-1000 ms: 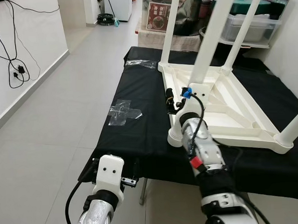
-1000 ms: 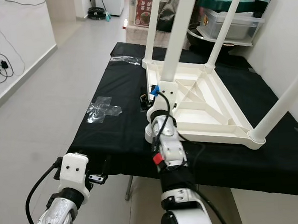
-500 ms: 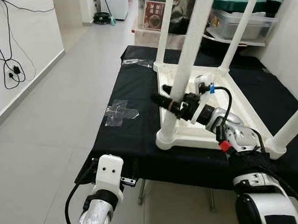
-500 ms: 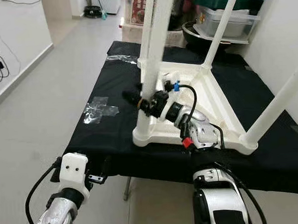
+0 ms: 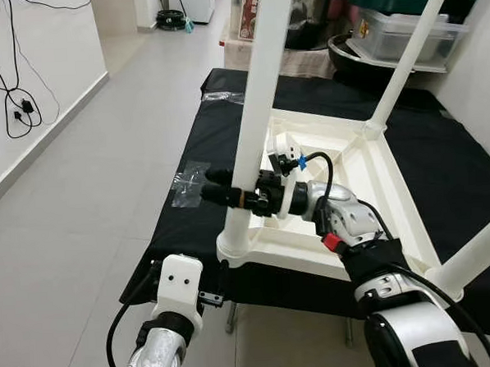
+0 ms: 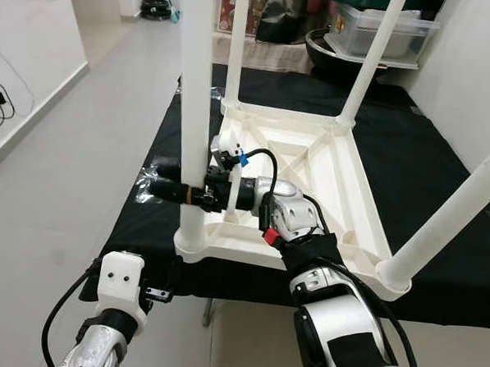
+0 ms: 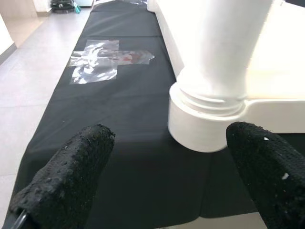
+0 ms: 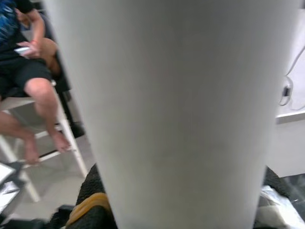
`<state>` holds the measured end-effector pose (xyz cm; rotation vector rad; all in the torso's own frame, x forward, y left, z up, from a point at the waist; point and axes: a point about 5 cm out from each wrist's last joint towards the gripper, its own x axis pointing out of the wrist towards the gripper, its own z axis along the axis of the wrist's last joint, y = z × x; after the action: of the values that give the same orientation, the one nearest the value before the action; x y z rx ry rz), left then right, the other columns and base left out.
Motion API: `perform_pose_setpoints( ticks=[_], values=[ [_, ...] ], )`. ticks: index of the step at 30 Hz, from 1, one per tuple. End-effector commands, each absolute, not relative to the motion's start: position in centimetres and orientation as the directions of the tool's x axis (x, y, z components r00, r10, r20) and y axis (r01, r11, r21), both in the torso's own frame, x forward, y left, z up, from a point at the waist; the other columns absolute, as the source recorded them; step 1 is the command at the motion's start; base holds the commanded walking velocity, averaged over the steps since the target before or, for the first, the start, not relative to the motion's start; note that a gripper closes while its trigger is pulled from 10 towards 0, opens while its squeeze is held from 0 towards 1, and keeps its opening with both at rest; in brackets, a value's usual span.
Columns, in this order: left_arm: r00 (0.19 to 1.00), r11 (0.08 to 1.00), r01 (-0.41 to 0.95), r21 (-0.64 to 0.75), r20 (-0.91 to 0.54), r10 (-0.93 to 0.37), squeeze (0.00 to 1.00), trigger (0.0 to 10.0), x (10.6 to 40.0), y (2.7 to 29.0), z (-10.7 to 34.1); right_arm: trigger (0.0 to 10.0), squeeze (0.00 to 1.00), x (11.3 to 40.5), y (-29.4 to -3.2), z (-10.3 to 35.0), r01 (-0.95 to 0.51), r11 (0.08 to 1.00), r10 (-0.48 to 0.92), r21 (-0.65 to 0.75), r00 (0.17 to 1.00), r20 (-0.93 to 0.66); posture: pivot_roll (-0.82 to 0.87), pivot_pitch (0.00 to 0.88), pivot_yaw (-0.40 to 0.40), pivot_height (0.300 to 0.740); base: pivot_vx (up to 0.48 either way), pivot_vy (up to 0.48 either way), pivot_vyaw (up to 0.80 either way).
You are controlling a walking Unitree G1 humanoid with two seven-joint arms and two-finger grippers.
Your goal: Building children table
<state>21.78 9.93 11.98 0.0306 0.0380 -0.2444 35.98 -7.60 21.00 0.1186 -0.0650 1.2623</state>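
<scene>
A: Start at the left. What's the risk there?

B: Little. The left gripper (image 7: 167,191) hangs low at the near edge of the bench (image 5: 190,227), its fingers (image 7: 71,181) spread apart and holding nothing, aimed at the base of the near-left leg (image 5: 254,117). If it swung up it could knock that leg's collar, I'd judge.

A: And the middle?

B: The right gripper (image 5: 229,194) reaches leftward across the upturned white children's table (image 5: 351,178), which lies top-down on the bench with its legs in the air. Its fingers are clenched around the near-left leg, partway up, well above the socket. The trouble I'd expect: that corner sits right at the near edge of the bench. A sideways pull could drag the whole table off, or tilt the leg in its socket if it isn't fully seated. A twist with a loose grip might just slip on smooth plastic.

A: The surface?

B: Black cloth over the bench, with a patch of clear tape (image 5: 187,182) on it left of the table.

A: The room, further right?

B: Pale tiled floor (image 5: 73,201), a white wall with dangling cables (image 5: 14,97) on the far left, then boxes and plastic storage tubs (image 5: 401,23) at the far end. A seated person's bare legs (image 8: 38,105) appear in the right wrist view.
</scene>
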Motion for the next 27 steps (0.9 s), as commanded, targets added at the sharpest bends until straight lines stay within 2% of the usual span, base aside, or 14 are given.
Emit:
perform_pose_setpoints(
  ticks=[1, 2, 3, 4, 6, 8, 9, 13, 17, 20, 21, 24, 25, 27],
  values=[
    [0.965, 0.966, 0.258, 0.014, -0.062, -0.256, 0.00, 10.0, 21.6, 9.7, 11.4, 0.0, 0.00, 37.1, -8.7, 20.5, -0.844, 0.526, 0.834, 0.110, 0.536, 0.132, 0.12, 0.000, -0.123, 0.740, 0.000, 0.000, 0.00],
    [0.965, 0.966, 0.258, 0.014, -0.062, -0.256, 0.00, 10.0, 21.6, 9.7, 11.4, 0.0, 0.00, 37.1, -8.7, 20.5, -0.844, 0.526, 0.834, 0.110, 0.536, 0.132, 0.12, 0.000, -0.123, 0.740, 0.000, 0.000, 0.00],
    [0.964, 0.966, 0.259, 0.014, -0.063, -0.257, 0.00, 10.0, 21.6, 9.7, 11.4, 0.0, 0.00, 37.5, -9.0, 20.5, -0.784, 0.608, 0.775, 0.122, 0.620, 0.125, 0.11, 0.000, -0.121, 0.740, 0.000, 0.000, 0.00],
    [0.964, 0.966, 0.259, 0.014, -0.063, -0.257, 0.00, 10.0, 21.6, 9.7, 11.4, 0.0, 0.00, 37.5, -9.0, 20.5, -0.784, 0.608, 0.775, 0.122, 0.620, 0.125, 0.11, 0.000, -0.121, 0.740, 0.000, 0.000, 0.00],
    [0.962, 0.964, 0.266, 0.016, -0.066, -0.265, 0.00, 10.0, 21.6, 9.7, 11.3, 0.0, 0.00, 38.3, -10.7, 19.5, -0.485, 0.865, 0.481, 0.127, 0.874, 0.063, 0.11, 0.000, -0.113, 0.740, 0.000, 0.000, 0.00],
    [0.960, 0.962, 0.272, 0.019, -0.067, -0.270, 0.00, 10.0, 21.6, 9.6, 11.3, 0.0, 0.00, 38.2, -12.4, 18.6, -0.192, 0.977, 0.191, 0.091, 0.981, 0.013, 0.11, 0.000, -0.113, 0.740, 0.000, 0.000, 0.00],
    [0.960, 0.962, 0.272, 0.019, -0.067, -0.270, 0.00, 10.0, 21.6, 9.6, 11.3, 0.0, 0.00, 38.2, -12.4, 18.6, -0.192, 0.977, 0.191, 0.091, 0.981, 0.013, 0.11, 0.000, -0.113, 0.740, 0.000, 0.000, 0.00],
    [0.961, 0.962, 0.272, 0.024, -0.067, -0.270, 0.00, 10.0, 21.7, 9.7, 11.3, 0.0, 0.00, 35.8, -14.1, 17.3, 0.185, 0.980, -0.181, 0.072, 0.982, -0.062, 0.11, 0.000, -0.113, 0.740, 0.000, 0.000, 0.00],
    [0.961, 0.963, 0.270, 0.027, -0.066, -0.267, 0.00, 10.0, 21.8, 9.8, 11.3, 0.0, 0.00, 35.1, -13.4, 17.1, 0.242, 0.966, -0.236, 0.087, 0.969, -0.074, 0.12, 0.000, -0.118, 0.740, 0.000, 0.000, 0.00],
    [0.962, 0.963, 0.268, 0.029, -0.066, -0.266, 0.00, 10.0, 21.8, 9.8, 11.3, 0.0, 0.00, 35.3, -12.1, 17.2, 0.219, 0.967, -0.212, 0.131, 0.975, -0.062, 0.11, 0.000, -0.117, 0.740, 0.000, 0.000, 0.00],
    [0.962, 0.963, 0.267, 0.028, -0.066, -0.265, 0.00, 10.0, 21.8, 9.8, 11.3, 10.0, 0.00, 35.5, -11.3, 17.7, 0.166, 0.974, -0.165, 0.156, 0.986, -0.020, 0.11, 0.002, -0.117, 0.740, 0.000, 0.000, 0.00],
    [0.962, 0.964, 0.266, 0.028, -0.066, -0.264, 0.00, 10.0, 21.8, 9.8, 11.3, 10.0, 0.00, 35.6, -10.8, 18.1, 0.130, 0.977, -0.133, 0.170, 0.991, 0.011, 0.11, 0.002, -0.117, 0.740, 0.000, 0.000, 0.00],
    [0.962, 0.964, 0.266, 0.028, -0.066, -0.264, 0.00, 10.0, 21.9, 9.8, 11.3, 10.0, 1.00, 35.7, -10.4, 18.5, 0.080, 0.981, -0.089, 0.178, 0.995, 0.043, 0.11, 0.004, -0.118, 0.740, 0.000, 0.000, 0.00],
    [0.962, 0.964, 0.266, 0.027, -0.065, -0.264, 0.00, 10.0, 21.9, 9.8, 11.3, 10.0, 1.00, 35.8, -10.6, 18.7, 0.080, 0.985, -0.090, 0.150, 0.994, 0.062, 0.11, 0.007, -0.118, 0.740, 0.000, 0.000, 0.00]
  ],
)
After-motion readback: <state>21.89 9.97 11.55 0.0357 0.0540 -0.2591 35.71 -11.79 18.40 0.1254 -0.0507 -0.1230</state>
